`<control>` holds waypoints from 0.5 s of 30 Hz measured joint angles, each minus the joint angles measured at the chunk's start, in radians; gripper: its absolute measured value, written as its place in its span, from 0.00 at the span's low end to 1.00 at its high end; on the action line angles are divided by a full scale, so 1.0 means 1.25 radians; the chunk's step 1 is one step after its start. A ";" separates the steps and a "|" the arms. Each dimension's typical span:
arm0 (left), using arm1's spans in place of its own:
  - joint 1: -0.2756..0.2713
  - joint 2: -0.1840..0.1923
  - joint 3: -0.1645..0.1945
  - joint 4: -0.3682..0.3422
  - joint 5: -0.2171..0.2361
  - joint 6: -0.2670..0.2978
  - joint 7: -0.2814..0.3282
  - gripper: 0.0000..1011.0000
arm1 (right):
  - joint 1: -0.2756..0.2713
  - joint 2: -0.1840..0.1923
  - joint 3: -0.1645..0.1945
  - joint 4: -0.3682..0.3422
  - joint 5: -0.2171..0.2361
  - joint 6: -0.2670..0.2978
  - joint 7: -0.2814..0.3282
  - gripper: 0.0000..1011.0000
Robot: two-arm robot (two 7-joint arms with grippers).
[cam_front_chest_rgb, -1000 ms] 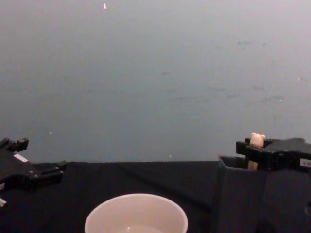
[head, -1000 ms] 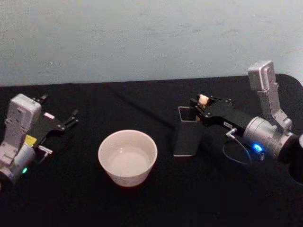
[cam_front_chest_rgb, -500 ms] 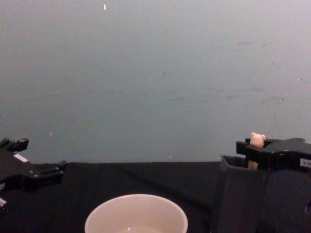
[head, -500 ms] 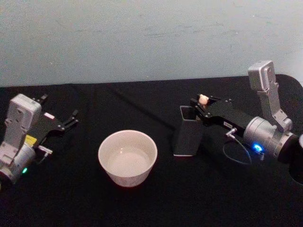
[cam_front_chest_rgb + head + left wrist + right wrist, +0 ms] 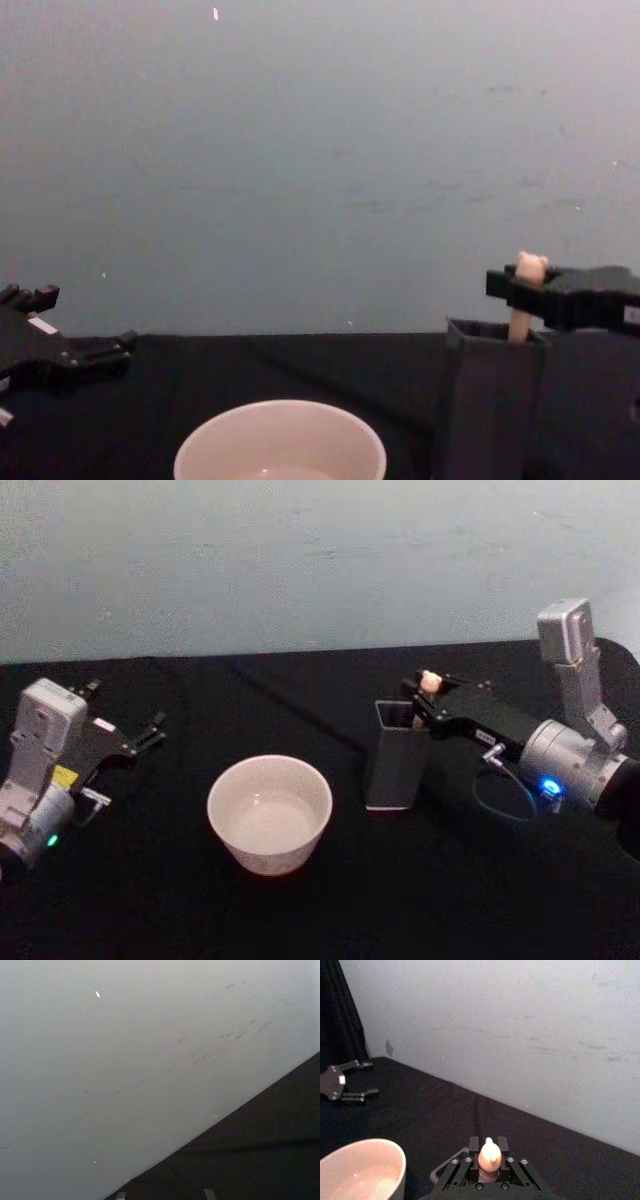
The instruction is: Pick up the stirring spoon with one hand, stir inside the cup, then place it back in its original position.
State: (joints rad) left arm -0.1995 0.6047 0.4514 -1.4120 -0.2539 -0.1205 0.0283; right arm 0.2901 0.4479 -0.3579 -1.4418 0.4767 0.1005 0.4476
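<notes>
One upright spoon (image 5: 430,680), clamped in the right hand (image 5: 424,696), stands in the holder (image 5: 392,765); cup (image 5: 269,810) lies leftward; left hand (image 5: 122,708), seemingly open, at the desk's (image 5: 300,920) left edge

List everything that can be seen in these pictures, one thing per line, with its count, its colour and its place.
cup: one, pale cream, on the table in front of the robot, near the middle.
holder: one, dark grey, square, upright on the table to the right of the cup.
stirring spoon: one, beige handle with a small bear head, standing up out of the holder's open top; its lower part is hidden inside.
table: one, black surface, under everything.
wall: one, pale blue-grey, behind the table.
left gripper: one, black, open, low over the table's left side, apart from the cup.
right gripper: one, black, shut on the stirring spoon's handle just above the holder.
</notes>
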 joint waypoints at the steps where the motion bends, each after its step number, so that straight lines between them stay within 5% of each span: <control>1: 0.000 0.000 0.000 0.000 0.000 0.000 0.000 0.99 | -0.001 0.002 0.003 -0.007 0.006 0.000 0.002 0.21; 15: 0.000 0.000 0.000 0.000 0.000 0.000 0.000 0.99 | -0.009 0.023 0.031 -0.064 0.060 -0.012 0.013 0.21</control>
State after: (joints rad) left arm -0.1995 0.6047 0.4514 -1.4120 -0.2539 -0.1205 0.0283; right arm 0.2790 0.4763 -0.3186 -1.5218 0.5518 0.0854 0.4645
